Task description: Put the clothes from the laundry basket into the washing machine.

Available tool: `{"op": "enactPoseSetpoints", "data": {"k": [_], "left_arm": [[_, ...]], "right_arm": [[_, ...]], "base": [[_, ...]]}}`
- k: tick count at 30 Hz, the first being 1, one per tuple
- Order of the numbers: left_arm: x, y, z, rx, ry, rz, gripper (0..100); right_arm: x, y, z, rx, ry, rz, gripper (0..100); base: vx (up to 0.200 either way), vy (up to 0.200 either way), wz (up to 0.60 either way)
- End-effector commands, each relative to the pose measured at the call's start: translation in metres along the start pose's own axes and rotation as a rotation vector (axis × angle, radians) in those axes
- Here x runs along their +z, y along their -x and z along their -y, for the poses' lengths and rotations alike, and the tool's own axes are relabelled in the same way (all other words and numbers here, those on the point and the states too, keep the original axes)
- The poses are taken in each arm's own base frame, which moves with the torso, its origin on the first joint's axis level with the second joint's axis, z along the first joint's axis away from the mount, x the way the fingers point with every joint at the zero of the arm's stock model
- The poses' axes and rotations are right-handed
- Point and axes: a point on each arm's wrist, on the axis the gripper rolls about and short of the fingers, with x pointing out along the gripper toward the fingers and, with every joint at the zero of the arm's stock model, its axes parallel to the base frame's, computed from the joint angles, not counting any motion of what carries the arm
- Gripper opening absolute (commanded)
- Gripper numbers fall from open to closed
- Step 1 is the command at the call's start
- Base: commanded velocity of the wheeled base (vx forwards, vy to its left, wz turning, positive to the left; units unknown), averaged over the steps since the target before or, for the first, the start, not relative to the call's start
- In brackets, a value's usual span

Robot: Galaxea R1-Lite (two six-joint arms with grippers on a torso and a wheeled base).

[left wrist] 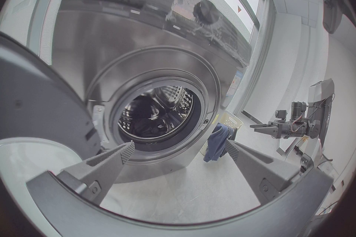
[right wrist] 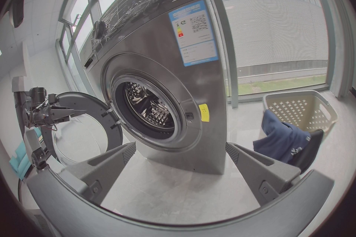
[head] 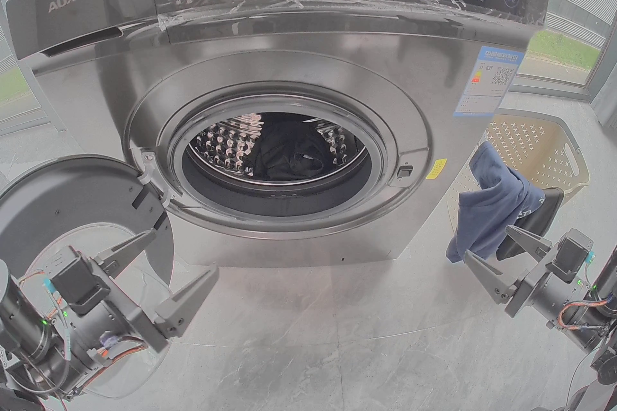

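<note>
Your right claw [head: 486,241] hangs with its jaws spread, holding nothing. The blue garment [head: 491,207] droops over the laundry basket [head: 540,139] rim just beyond its fingertips, near but apart from them. A black garment [head: 540,216] hangs on the same rim, just beside the blue one and equally near the claw. Your left claw [head: 185,252] is spread wide too and empty, with the washing machine [head: 289,46] door [head: 71,194] swung open just beside it. Ahead of both claws, between them, the drum [head: 218,142] holds dark clothing [head: 289,152].
</note>
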Motion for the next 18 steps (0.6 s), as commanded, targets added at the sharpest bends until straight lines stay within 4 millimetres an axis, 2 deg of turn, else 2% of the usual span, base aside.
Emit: {"op": "enactPoseSetpoints", "data": {"k": [1, 7, 13, 18], "left_arm": [[0.003, 0.031, -0.013, 0.055, -0.023, 0.063, 100], [0.007, 0.047, -0.020, 0.112, -0.043, 0.095, 100], [0.001, 0.079, -0.029, 0.186, -0.049, 0.045, 100], [-0.004, 0.101, -0.033, 0.249, -0.050, 0.050, 100]], "right_arm": [[0.010, 0.026, 0.006, -0.044, -0.005, 0.039, 100], [0.012, 0.055, 0.009, -0.103, -0.005, 0.011, 100], [0.013, 0.091, 0.022, -0.244, 0.001, 0.050, 100], [0.000, 0.126, 0.024, -0.335, 0.021, 0.033, 100]], "base": [[-0.200, 0.000, 0.00], [-0.200, 0.000, 0.00], [-0.200, 0.000, 0.00], [-0.200, 0.000, 0.00]]}}
